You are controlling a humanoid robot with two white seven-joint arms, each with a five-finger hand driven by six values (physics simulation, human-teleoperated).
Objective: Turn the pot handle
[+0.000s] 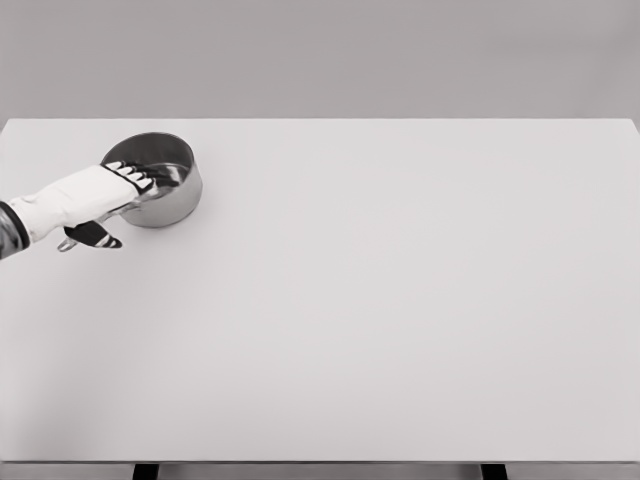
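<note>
Pot (170,190) first, since all else is placed from it: we see a shiny steel saucepan standing upright toward the far left of a wide white table (400,300), which stretches well off to the pot's right and toward us. Next in size is our left hand (88,196), its white arm coming in from the pot's left and lying over the pot's near-left rim. The dark fingers (145,177) reach across the rim into the bowl, laid close together; whether they press on the metal or merely hover above it, we cannot tell. Smaller still is the handle (92,237), a plain thin metal stem, sticking out from the pot's lower left and partly hidden under our palm. Our right hand is not in view.

We judge the risks to be these: fingers hooked over the rim instead of gripping the handle could tip or drag the pot rather than turn it, and smooth steel on a smooth table could let it slide toward the table's nearby left edge.

No brand, label or writing is readable anywhere.
</note>
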